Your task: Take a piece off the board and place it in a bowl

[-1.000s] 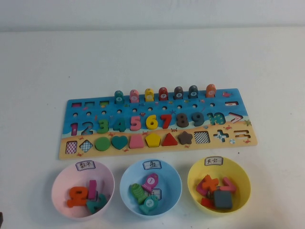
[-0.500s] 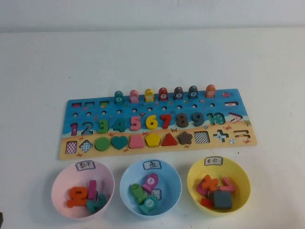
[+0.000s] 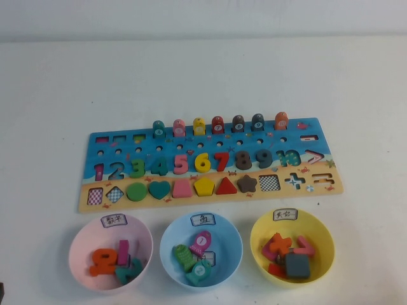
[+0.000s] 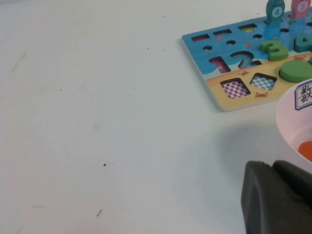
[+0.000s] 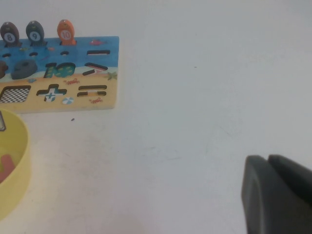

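The small flat slate-grey square wooden piece (image 3: 297, 265) lies inside the round yellow plastic bowl (image 3: 322, 238) among red and pink pieces, near the long blue-and-tan wooden puzzle board (image 3: 210, 190). The left gripper (image 4: 280, 200) hovers low over the white table (image 4: 107, 122) beside the pink bowl (image 4: 292, 124), the right gripper (image 5: 278, 197) over bare table beyond the yellow bowl; both grippers' fingers appear pressed together.
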Robot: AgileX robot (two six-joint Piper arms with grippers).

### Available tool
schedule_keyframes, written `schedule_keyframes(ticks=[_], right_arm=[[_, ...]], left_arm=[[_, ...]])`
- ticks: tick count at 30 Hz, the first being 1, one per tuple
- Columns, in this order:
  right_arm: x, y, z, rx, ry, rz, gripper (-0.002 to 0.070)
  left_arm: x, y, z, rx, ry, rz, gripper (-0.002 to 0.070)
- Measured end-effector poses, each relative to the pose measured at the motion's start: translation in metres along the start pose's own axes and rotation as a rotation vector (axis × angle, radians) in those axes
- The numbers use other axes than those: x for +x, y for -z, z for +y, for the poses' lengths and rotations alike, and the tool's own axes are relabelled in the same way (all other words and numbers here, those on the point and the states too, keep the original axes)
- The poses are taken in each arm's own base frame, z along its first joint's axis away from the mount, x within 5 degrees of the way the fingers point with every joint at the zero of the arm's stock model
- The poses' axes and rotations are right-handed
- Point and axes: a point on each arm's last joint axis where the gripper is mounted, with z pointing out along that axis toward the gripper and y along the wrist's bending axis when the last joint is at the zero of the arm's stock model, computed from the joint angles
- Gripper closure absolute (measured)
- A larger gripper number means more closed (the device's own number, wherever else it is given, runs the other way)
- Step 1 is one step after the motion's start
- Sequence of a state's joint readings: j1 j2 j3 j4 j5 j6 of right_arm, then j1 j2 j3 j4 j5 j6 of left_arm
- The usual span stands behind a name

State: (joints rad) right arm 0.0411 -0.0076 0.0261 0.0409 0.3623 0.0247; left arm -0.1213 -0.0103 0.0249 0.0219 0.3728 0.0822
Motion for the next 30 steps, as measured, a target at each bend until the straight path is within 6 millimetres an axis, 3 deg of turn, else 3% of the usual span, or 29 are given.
schedule_keyframes(ticks=[30], right_arm=[[0.0001,0.0000,0.0005,-0.006,-0.016,0.001,0.0694]], left_arm=[[0.0000,0.0000,0.0000,0.000,0.000,0.000,0.0678]])
